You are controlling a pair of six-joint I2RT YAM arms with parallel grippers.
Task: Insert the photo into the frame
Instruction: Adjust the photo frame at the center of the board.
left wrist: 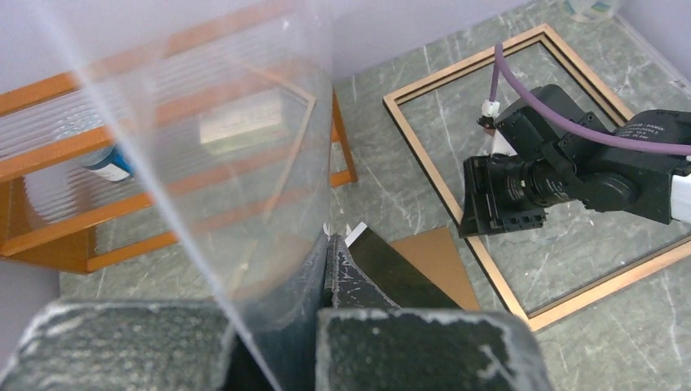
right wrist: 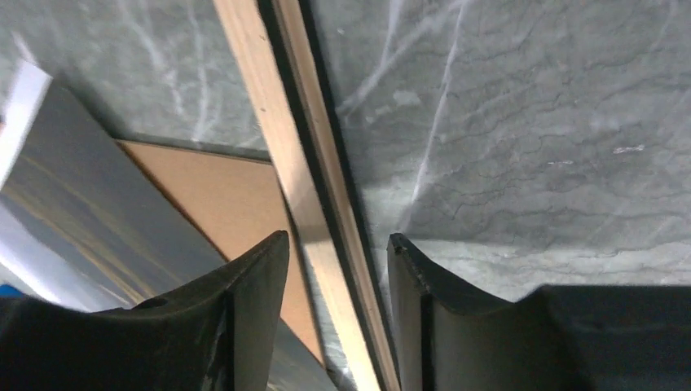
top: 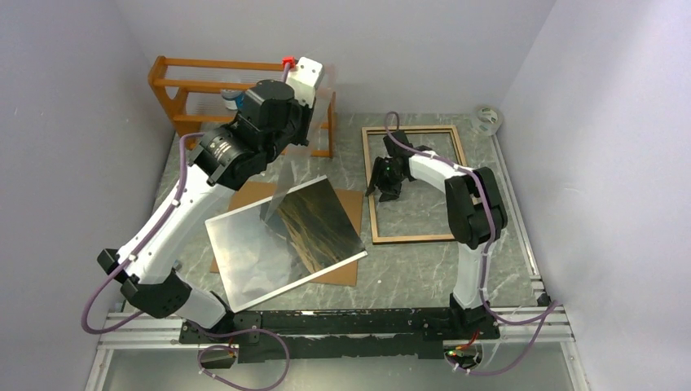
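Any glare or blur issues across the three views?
Top external: glare washes out the left half of the photo. Left wrist: the clear sheet smears the rack behind it with streaky reflections. Right wrist: frame rail soft, fingers dark.

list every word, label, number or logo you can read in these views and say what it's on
No text can be read in any view.
Pale rectangular label seen through the clear transparent sheet: faint lines, too blurred to read.
White print on the right arm's round black joint: too small to read.
Blue and white container in the orange-brown wooden rack: no legible marking.
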